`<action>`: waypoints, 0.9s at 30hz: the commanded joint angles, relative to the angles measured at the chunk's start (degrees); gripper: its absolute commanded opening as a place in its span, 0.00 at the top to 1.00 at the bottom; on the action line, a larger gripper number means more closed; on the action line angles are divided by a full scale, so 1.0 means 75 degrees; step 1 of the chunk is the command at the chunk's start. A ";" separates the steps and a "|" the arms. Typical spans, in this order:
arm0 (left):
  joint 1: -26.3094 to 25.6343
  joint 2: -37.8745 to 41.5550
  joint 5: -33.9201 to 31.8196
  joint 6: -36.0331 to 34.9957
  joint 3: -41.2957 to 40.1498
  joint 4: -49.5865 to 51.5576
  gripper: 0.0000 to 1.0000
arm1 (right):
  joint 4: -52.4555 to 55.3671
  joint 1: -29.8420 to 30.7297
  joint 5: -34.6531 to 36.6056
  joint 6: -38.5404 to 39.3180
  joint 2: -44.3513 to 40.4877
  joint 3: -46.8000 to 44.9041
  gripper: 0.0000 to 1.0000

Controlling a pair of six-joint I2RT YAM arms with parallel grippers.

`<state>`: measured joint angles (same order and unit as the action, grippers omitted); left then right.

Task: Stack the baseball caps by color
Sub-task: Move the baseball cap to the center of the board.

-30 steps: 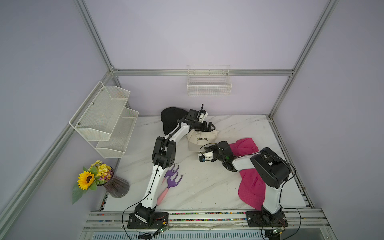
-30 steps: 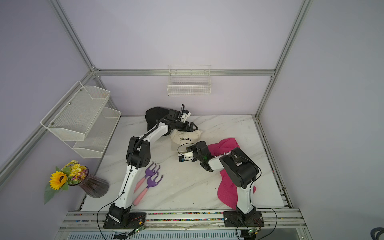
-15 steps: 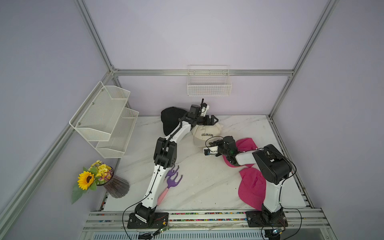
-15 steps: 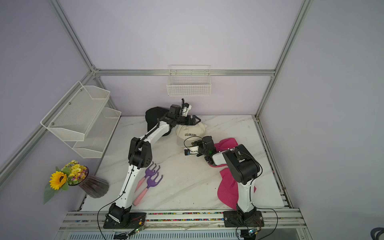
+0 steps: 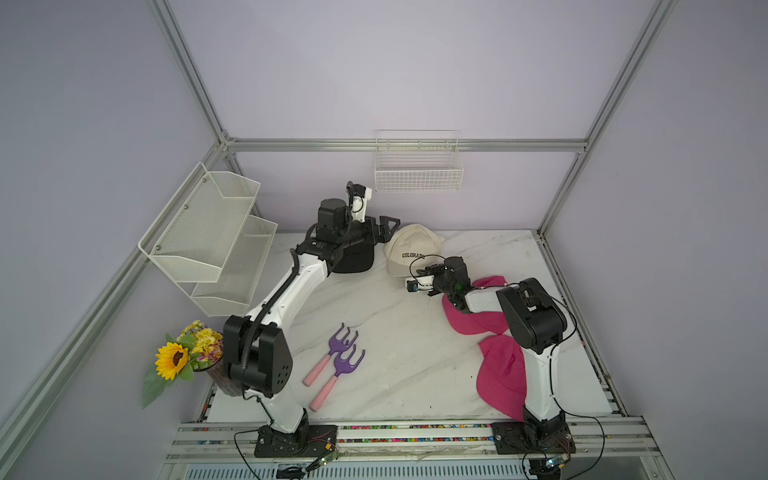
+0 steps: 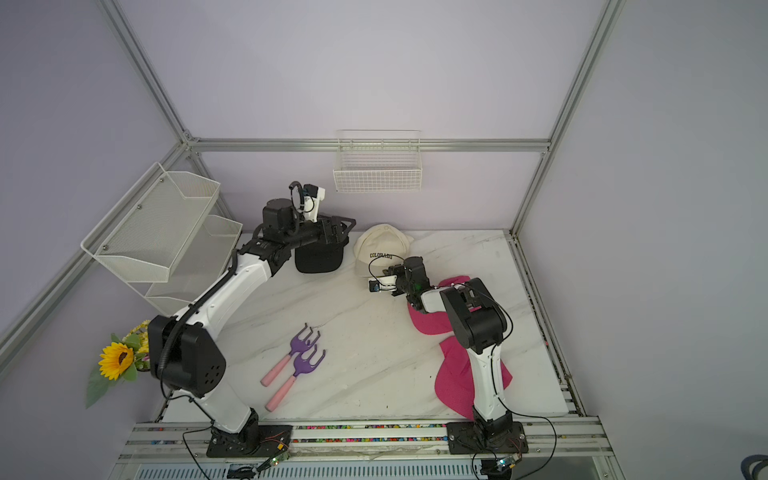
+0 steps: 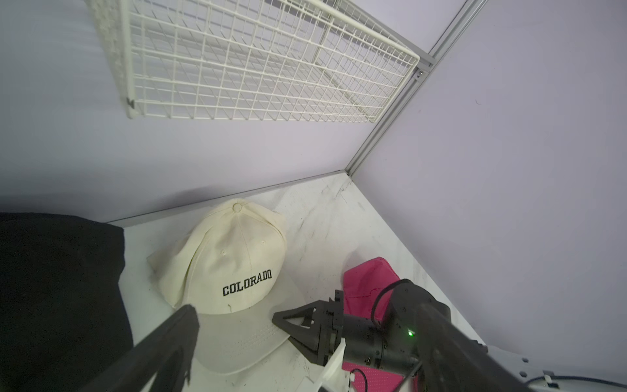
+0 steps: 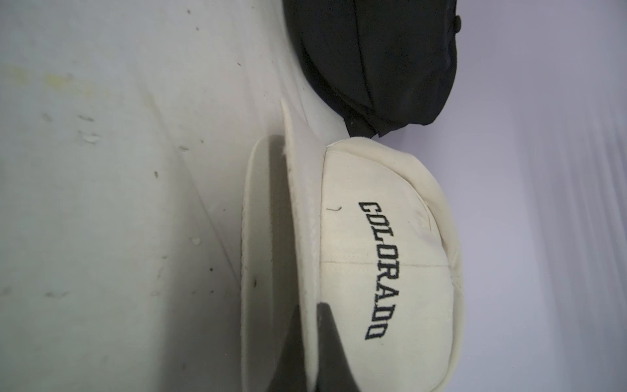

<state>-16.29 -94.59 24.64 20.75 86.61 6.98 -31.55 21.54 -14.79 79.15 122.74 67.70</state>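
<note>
A cream baseball cap lettered COLORADO [image 5: 409, 249] [image 6: 380, 247] sits at the back of the marble table. My right gripper [image 5: 419, 272] [image 8: 310, 346] is shut on its brim from the front. The right wrist view shows a second cream brim [image 8: 259, 220] under the pinched one. Left of it lies a black cap [image 5: 353, 259] [image 8: 373, 57]. My left gripper [image 5: 384, 226] hangs open above that cap's right edge, holding nothing; one of its fingers [image 7: 169, 339] frames the cream cap [image 7: 230, 264]. Two hot pink caps [image 5: 469, 322] [image 5: 498, 376] lie under and beside the right arm.
Two purple hand rakes with pink handles [image 5: 334, 365] lie front centre. A sunflower vase [image 5: 187, 357] stands at the front left corner. A white mesh shelf [image 5: 208, 232] hangs on the left wall and a wire basket [image 5: 417, 166] on the back wall.
My right gripper has carried the cream cap from the table's middle toward the back wall. The left gripper has risen and drawn back left, over the black cap, staying open.
</note>
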 commanded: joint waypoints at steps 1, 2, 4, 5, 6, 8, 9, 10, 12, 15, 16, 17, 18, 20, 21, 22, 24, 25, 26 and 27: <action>0.0028 0.0379 -0.1220 -0.0374 -0.0691 -0.0266 0.00 | 0.0788 -0.0158 0.0002 -0.0024 0.0366 0.0427 1.00; 0.0028 0.0513 -0.1428 -0.0380 -0.0824 -0.0116 0.00 | 0.0820 -0.0189 0.0035 -0.0069 0.0446 0.0575 1.00; 0.0028 0.0778 -0.1726 -0.0340 -0.1215 -0.0112 0.00 | 0.0855 -0.0210 0.0052 -0.0107 0.0612 0.0833 1.00; 0.0028 0.0934 -0.1885 -0.0260 -0.1500 -0.0267 0.00 | 0.0844 -0.0234 0.0019 -0.0062 0.0697 0.0935 1.00; 0.0030 0.1069 -0.2037 -0.0184 -0.1767 -0.0447 0.00 | 0.0854 -0.0255 -0.0023 -0.0047 0.0767 0.1028 1.00; 0.0028 0.1335 -0.2459 -0.0015 -0.2336 -0.0823 0.00 | 0.0855 -0.0305 -0.0105 0.0069 0.0853 0.1190 0.96; 0.0028 0.1420 -0.2624 0.0028 -0.2493 -0.0849 0.00 | 0.0855 -0.0319 -0.0123 0.0144 0.0839 0.1212 0.92; 0.0028 0.1502 -0.2827 0.0045 -0.2621 -0.0831 0.00 | 0.0855 -0.0339 -0.0158 0.0192 0.0767 0.1204 0.81; 0.0028 0.1647 -0.3166 0.0125 -0.2798 -0.0767 0.00 | 0.0827 -0.0342 -0.0247 0.0224 0.0453 0.1016 0.65; 0.0028 0.1760 -0.3633 0.0385 -0.3093 -0.0801 0.00 | 0.0632 -0.0342 -0.0504 -0.0070 -0.0354 0.0382 0.03; 0.0028 0.1760 -0.3787 0.0539 -0.3170 -0.0769 0.00 | 0.0521 -0.0343 -0.0590 -0.0287 -0.0739 0.0076 0.03; 0.0028 0.1760 -0.3893 0.0669 -0.3240 -0.0737 0.00 | 0.0436 -0.0342 -0.0686 -0.0541 -0.1093 -0.0222 0.03; 0.0028 0.1754 -0.3889 0.0732 -0.3298 -0.0769 0.00 | 0.0382 -0.0345 -0.0799 -0.0772 -0.1448 -0.0483 0.03; 0.0028 0.1763 -0.3837 0.0874 -0.3446 -0.0901 0.00 | 0.0238 -0.0342 -0.1054 -0.1476 -0.2211 -0.1110 0.03; 0.0028 0.1760 -0.3799 0.0948 -0.3510 -0.0943 0.00 | 0.0074 -0.0351 -0.1147 -0.1985 -0.2610 -0.1452 0.03; 0.0028 0.1760 -0.3758 0.1006 -0.3562 -0.0988 0.00 | -0.0129 -0.0350 -0.1180 -0.2489 -0.2937 -0.1732 0.03; 0.0028 0.1760 -0.3636 0.1162 -0.3659 -0.1055 0.00 | -0.0869 -0.0339 -0.0502 -0.4430 -0.3674 -0.2240 0.03; 0.0031 0.1740 -0.3389 0.1239 -0.3723 -0.1182 0.00 | -0.1041 -0.0339 0.0060 -0.5713 -0.3943 -0.2252 0.03; 0.0051 0.1715 -0.3111 0.1302 -0.3792 -0.1322 0.00 | -0.1002 -0.0340 0.0894 -0.7043 -0.4144 -0.2116 0.03; 0.0053 0.1691 -0.2905 0.1359 -0.3850 -0.1480 0.00 | -0.0810 -0.0355 0.1574 -0.8131 -0.4268 -0.1935 0.03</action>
<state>-16.14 -82.83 -0.58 27.75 58.02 1.23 -33.65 19.31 -15.57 47.16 93.47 52.27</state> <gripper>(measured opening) 0.994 0.973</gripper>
